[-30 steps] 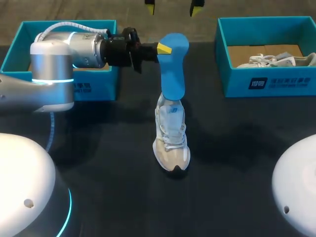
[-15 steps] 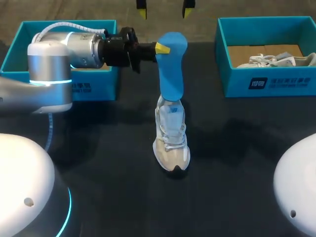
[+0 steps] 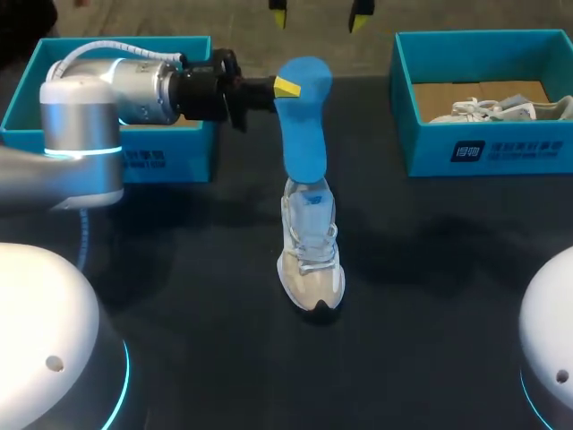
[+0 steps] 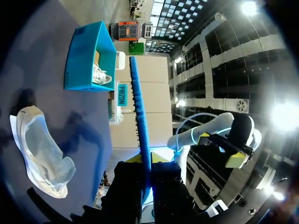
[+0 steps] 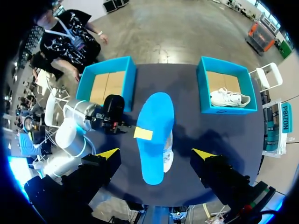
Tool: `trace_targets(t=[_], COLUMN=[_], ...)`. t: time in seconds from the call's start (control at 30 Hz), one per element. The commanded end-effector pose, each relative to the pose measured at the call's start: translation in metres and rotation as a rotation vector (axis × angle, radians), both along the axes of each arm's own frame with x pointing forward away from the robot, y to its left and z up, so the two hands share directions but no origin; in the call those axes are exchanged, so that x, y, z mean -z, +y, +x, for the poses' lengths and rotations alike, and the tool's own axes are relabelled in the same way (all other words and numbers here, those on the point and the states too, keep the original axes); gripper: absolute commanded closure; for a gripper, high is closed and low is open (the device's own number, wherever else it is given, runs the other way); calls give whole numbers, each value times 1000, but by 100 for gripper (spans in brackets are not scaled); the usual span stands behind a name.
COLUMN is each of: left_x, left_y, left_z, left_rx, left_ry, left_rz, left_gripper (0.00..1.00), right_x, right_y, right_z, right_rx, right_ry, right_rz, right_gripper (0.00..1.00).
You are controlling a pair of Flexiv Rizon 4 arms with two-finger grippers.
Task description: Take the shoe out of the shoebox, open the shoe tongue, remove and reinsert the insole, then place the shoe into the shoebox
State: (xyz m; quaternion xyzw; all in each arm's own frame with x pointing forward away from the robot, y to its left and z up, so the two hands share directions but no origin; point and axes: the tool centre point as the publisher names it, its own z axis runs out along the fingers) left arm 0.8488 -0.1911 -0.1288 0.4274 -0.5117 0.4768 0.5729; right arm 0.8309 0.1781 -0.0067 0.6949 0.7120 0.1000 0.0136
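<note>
L pincer [image 3: 288, 87]: clamped on blue insole [image 3: 300, 134], which is held flat high over shoe [image 3: 311, 255]. Whole insole in the air, clear of shoe mouth.
R pincer [image 3: 318, 13]: spread wide, empty, overhead.
Shoe: on tabletop [image 3: 430, 296], outside empty shoebox [image 3: 170, 161].
Status, est.: unboxing done; insole out; tongue can't tell.
To do: reinsert, rebox.
</note>
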Motion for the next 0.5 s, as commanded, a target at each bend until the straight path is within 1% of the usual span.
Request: trace_targets(t=[0.03,0.17,0.4,0.5], left_x=[-2,-1,0,0], left_y=[4,5,6,6], left_z=[-3,-4,-5,-5], left_rx=[-9,-7,5,7], left_ry=[-1,-4,-7,-10], left_rz=[4,4,5,7], left_gripper=[100,100,100,100], right_x=[3,4,8,11], right_y=[-18,-27,-40,-45], right_z=[-4,-3,-6,-8], right_rx=[-9,-9,-41,-38], right_ry=[-7,-6,6,6], right_rz=[99,132,244,271], right_gripper=[0,0,0,0])
